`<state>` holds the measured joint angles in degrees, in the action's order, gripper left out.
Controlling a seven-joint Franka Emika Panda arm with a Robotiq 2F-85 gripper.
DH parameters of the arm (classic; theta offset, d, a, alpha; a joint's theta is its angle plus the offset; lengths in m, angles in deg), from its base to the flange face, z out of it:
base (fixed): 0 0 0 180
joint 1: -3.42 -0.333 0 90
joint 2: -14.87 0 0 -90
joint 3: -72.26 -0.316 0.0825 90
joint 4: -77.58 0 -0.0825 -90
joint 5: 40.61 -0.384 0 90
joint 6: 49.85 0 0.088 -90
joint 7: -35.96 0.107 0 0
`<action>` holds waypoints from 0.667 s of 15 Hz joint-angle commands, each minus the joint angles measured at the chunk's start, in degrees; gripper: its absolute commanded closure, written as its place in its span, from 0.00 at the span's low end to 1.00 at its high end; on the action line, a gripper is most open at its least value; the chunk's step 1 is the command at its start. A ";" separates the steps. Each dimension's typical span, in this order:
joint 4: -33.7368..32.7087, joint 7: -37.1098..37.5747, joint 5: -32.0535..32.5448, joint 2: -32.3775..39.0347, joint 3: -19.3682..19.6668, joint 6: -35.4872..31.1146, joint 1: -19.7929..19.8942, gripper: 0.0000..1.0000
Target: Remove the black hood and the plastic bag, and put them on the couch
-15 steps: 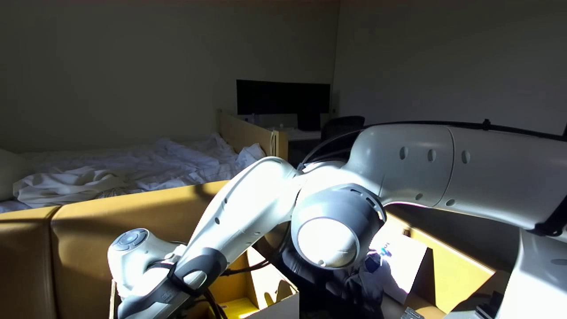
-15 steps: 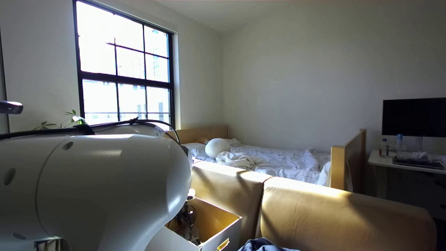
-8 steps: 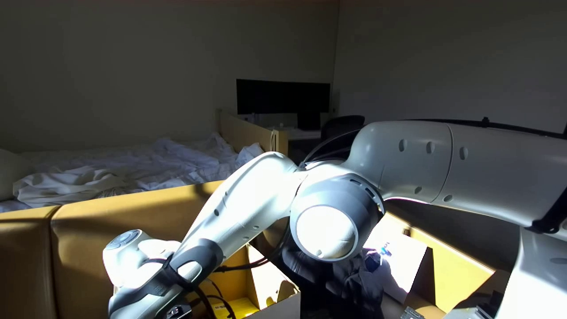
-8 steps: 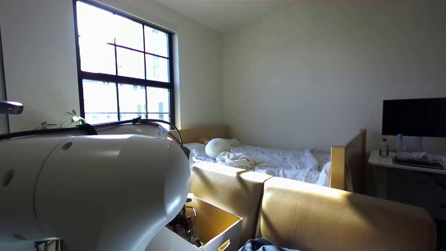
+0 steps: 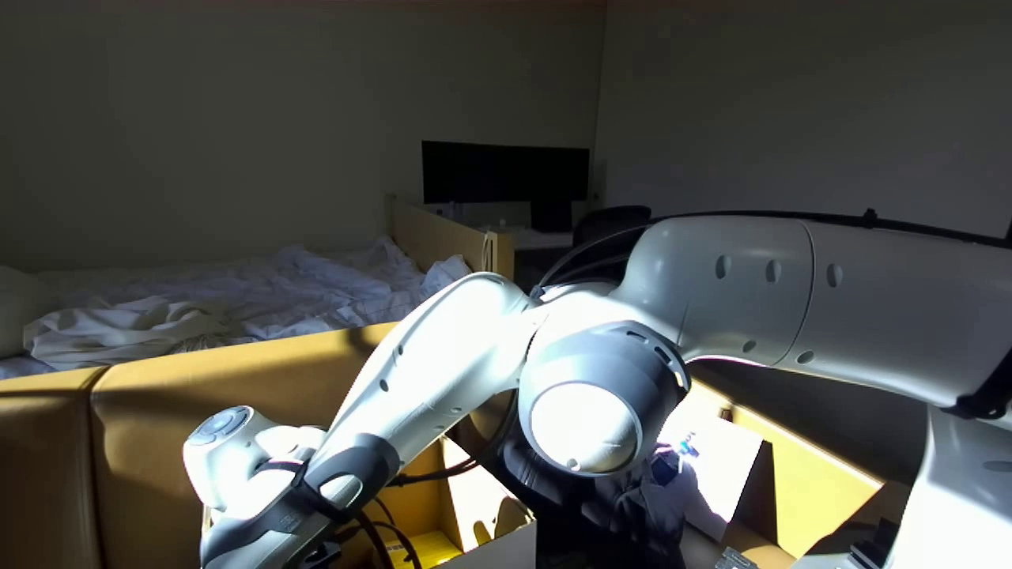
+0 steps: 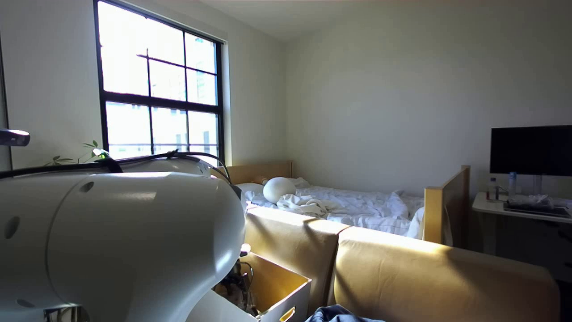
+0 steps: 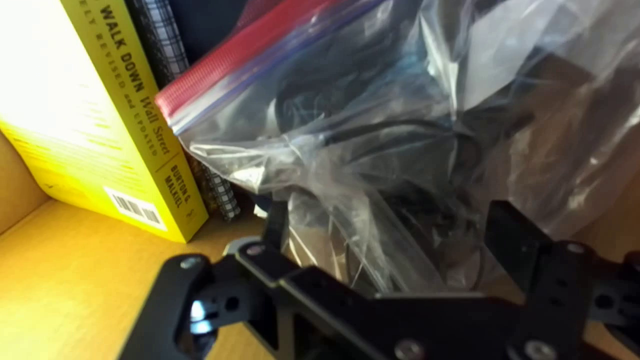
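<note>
The clear plastic bag (image 7: 405,150), crinkled and shiny, with a red zip edge, sits in a white-sided box (image 6: 297,296), dark cable-like loops (image 7: 395,123) showing through its film. A bright yellow book (image 7: 127,110) is right beside it. The gripper (image 7: 390,220) is spread wide, its jaws to either side of the bag's folds; I can't tell whether they touch. Just beside the box lies the black hood (image 5: 644,514), soft and rumpled, and behind rises the padded back of the mustard couch (image 6: 429,264).
</note>
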<state>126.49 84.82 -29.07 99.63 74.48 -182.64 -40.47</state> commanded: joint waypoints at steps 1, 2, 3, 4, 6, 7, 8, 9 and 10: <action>0.14 4.57 0.61 0.00 4.32 0.04 -2.12 0.00; 0.07 6.61 1.12 0.00 5.92 1.16 -2.87 0.00; -0.12 8.06 0.81 0.01 6.26 2.74 -3.08 0.00; -0.14 10.19 0.98 0.01 7.08 3.82 -3.50 0.00; -0.35 12.26 0.53 0.01 6.60 6.06 -3.43 0.00; -0.45 12.58 0.12 0.01 5.78 6.69 -3.14 0.00; -0.57 12.50 -0.13 0.01 5.06 7.30 -2.88 0.00; -0.64 12.20 -0.04 0.01 4.78 8.02 -2.83 0.00; -0.73 12.00 -0.04 0.01 4.55 8.91 -2.80 0.00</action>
<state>126.40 95.64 -28.86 99.64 79.96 -176.82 -43.36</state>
